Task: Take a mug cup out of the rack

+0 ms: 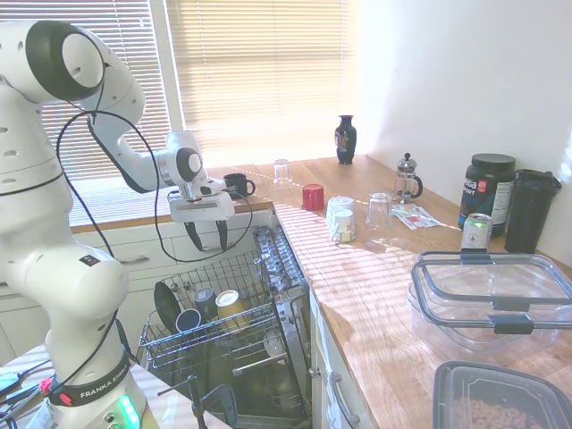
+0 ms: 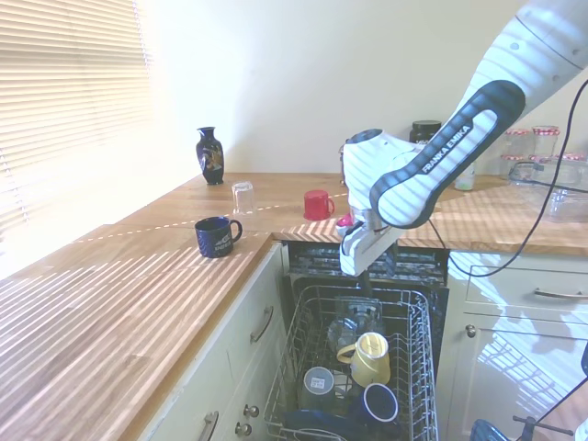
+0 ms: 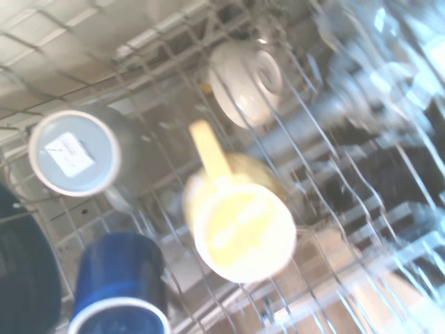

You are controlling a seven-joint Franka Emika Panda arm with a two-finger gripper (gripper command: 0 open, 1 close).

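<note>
While the rack stands pulled out at lower centre of the second exterior view, the mug cup sits in it, pale yellow, base tilted up, handle toward frame left. The wrist view shows the same mug cup near centre, blurred, among the rack wires.

- Blue mug just beside it, toward the bottom edge.
- Grey cup to its left, a white label visible on its base.
- Clear glass just behind it, toward the rack's back.

In the first exterior view the jaws hang above the rack, left of centre. They are spread apart with nothing between them, well clear of the mug cup below.

Further back on the counter:
- Navy mug near the counter's front corner.
- Red cup behind the rack opening, partly beside the arm.
- Upturned glass between those two, further back.
- Dark vase against the wall, upper left of centre.
</note>
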